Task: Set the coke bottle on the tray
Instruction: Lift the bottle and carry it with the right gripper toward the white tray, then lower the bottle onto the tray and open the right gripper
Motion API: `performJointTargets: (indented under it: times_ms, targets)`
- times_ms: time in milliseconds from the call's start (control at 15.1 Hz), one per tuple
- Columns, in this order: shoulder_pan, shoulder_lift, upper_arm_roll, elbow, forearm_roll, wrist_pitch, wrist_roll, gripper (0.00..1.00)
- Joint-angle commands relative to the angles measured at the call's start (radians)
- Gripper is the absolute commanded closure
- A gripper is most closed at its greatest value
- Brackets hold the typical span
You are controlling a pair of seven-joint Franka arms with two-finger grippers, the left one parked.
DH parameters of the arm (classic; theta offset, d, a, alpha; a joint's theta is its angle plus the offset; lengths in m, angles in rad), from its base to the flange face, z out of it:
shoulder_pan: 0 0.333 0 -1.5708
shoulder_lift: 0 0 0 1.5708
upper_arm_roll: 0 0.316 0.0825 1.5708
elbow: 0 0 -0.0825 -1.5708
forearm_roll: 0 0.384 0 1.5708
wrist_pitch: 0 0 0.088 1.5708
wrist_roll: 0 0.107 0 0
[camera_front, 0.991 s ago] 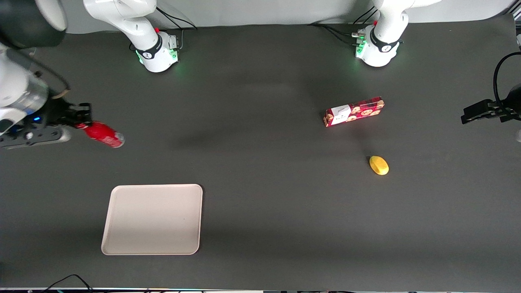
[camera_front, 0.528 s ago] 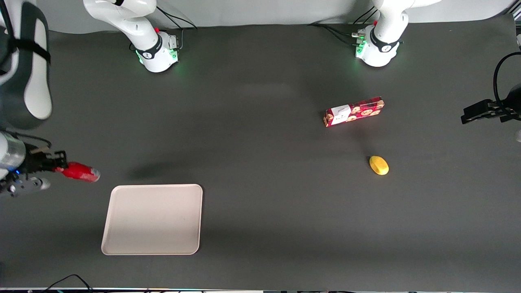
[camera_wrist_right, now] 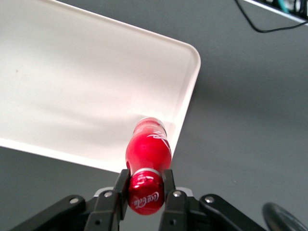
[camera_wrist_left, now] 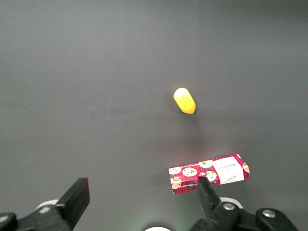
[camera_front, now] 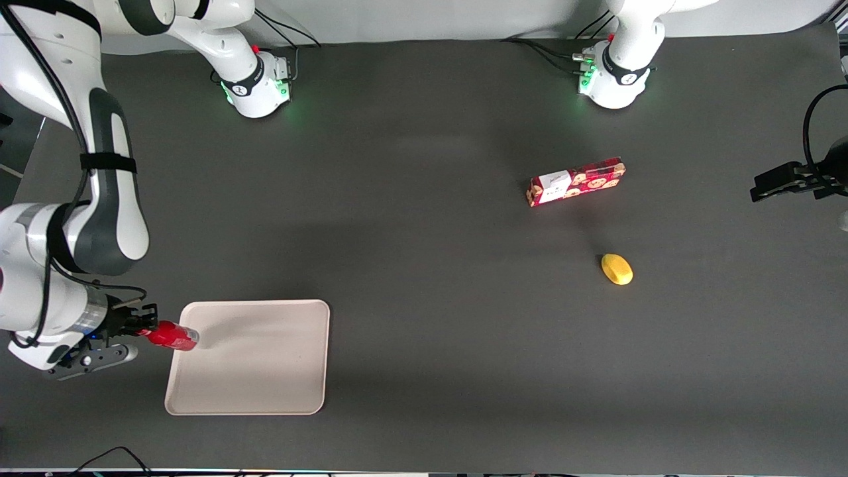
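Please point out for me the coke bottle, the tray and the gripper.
coke bottle [camera_front: 173, 336]: front view, red body.
tray [camera_front: 265, 371]: front view, bare floor.
gripper [camera_wrist_right: 146, 190]: right wrist view, jaws shut on bottle's cap, over tray's edge.

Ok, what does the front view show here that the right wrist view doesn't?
Only the front view shows the long red cookie box and the small yellow oval object, both toward the parked arm's end. Only the right wrist view shows the gripper's fingers clamping the bottle's capped neck. Both share the gripper, the small glossy red coke bottle and the flat beige rectangular tray.
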Motion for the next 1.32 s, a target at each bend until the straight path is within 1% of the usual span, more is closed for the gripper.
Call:
performJointTargets:
  times_ms: [0, 198, 264, 330, 396, 462, 528, 594, 858, 991, 1123, 1255]
  targets:
    - [-0.009, 0.036, -0.018, 0.041, 0.033, 0.016, -0.027, 1.0]
    - [-0.015, 0.07, -0.018, 0.033, 0.035, 0.063, -0.024, 1.0]
    - [-0.019, 0.072, -0.018, 0.033, 0.038, 0.064, -0.018, 0.85]
    - [-0.02, 0.078, -0.018, 0.033, 0.052, 0.064, -0.015, 0.54]
    - [-0.02, 0.081, -0.018, 0.033, 0.075, 0.065, -0.017, 0.37]
    - [-0.02, 0.085, -0.018, 0.033, 0.087, 0.065, -0.017, 0.29]
    - [-0.018, 0.085, -0.018, 0.033, 0.089, 0.065, -0.015, 0.1]
    - [-0.016, 0.085, -0.018, 0.035, 0.087, 0.065, -0.014, 0.0]
    - [-0.004, 0.03, -0.024, 0.036, 0.085, 0.033, -0.009, 0.0]
    - [0.002, -0.023, -0.022, 0.047, 0.082, -0.057, 0.012, 0.0]
    - [0.002, -0.083, -0.008, 0.058, 0.075, -0.172, 0.095, 0.0]
    - [0.005, -0.143, -0.005, 0.055, 0.075, -0.283, 0.141, 0.0]
